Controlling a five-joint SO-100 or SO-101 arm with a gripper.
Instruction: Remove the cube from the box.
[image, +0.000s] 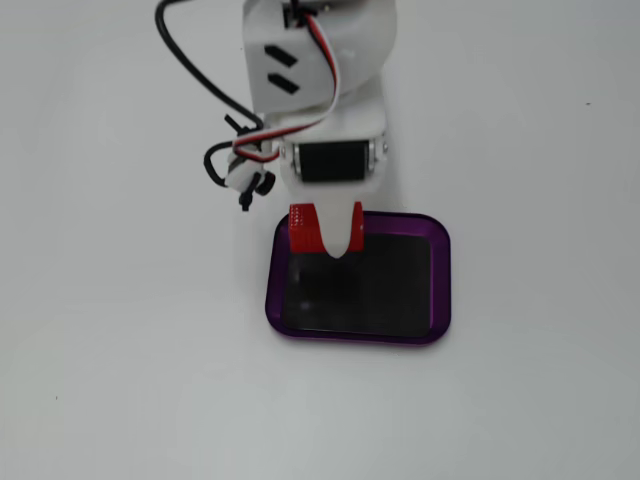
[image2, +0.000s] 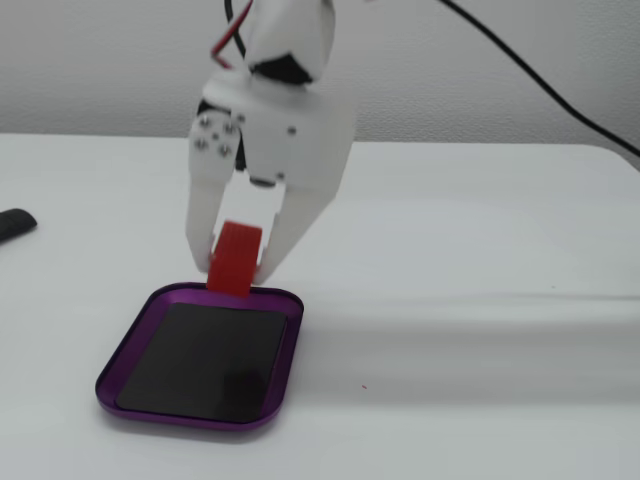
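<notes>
The red cube is held between the white fingers of my gripper, which is shut on it. In a fixed view the cube hangs over the far left corner of the box, a shallow purple-rimmed tray with a black base. In the other fixed view the cube sits a little above the box's far rim, with a finger on each side, and the gripper points down. The tray's black base holds nothing.
Black and red cables hang beside the arm on the left. A black cable crosses the wall at the upper right. A small dark object lies at the table's left edge. The table is white.
</notes>
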